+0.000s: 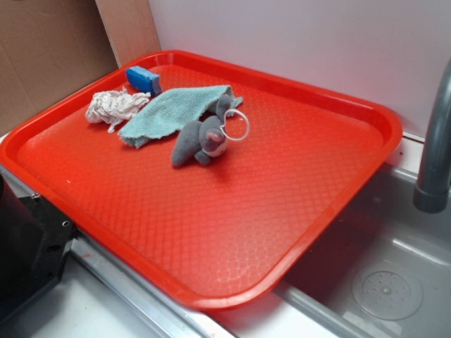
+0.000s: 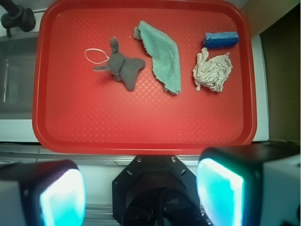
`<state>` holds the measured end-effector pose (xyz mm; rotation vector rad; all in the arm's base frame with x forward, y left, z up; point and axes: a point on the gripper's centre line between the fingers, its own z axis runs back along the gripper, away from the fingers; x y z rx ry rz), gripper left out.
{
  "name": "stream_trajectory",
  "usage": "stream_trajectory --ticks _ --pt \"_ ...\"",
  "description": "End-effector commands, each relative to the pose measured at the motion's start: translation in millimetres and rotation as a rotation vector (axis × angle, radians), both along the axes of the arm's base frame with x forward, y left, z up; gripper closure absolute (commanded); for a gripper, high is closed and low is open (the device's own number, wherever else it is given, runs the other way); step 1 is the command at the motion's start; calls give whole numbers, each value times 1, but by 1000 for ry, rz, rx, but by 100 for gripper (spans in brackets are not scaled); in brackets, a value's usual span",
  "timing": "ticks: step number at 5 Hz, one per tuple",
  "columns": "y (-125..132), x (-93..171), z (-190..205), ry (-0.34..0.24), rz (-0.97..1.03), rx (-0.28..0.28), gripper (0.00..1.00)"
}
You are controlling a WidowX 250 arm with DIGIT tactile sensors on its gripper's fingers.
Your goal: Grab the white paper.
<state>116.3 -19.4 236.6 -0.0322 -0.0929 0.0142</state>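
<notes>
The white paper (image 1: 115, 107) (image 2: 213, 70) is a small crumpled off-white wad with faint pinkish marks. It lies on the red tray (image 1: 282, 211) (image 2: 84, 127) near its far left corner in the exterior view, at the upper right in the wrist view. My gripper (image 2: 141, 195) hangs high above the robot base, off the tray's near edge and well away from the paper. It is open, its two teal-lit pads (image 2: 221, 193) wide apart with nothing between them. In the exterior view the gripper is out of frame.
A flat teal cloth (image 1: 173, 111) (image 2: 163, 55) lies beside the paper, a grey plush toy (image 1: 204, 137) (image 2: 121, 66) with a white loop next to it. A blue block (image 1: 144, 79) (image 2: 221, 39) sits behind the paper. A sink and grey faucet (image 1: 435, 148) flank the tray.
</notes>
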Motion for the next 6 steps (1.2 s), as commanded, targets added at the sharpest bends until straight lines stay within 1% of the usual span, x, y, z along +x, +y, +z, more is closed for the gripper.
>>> stream_trajectory --ticks 1,2,3,4,5,6 --pt "0 0 0 0 0 0 0" --pt "11 4 -3 -17 130 -30 0" --pt "27 14 -10 -19 248 -36 0" --pt "56 32 -31 -21 448 -31 0" --pt "82 40 -56 -52 605 -44 0" --pt "95 44 -80 -148 779 -11 0"
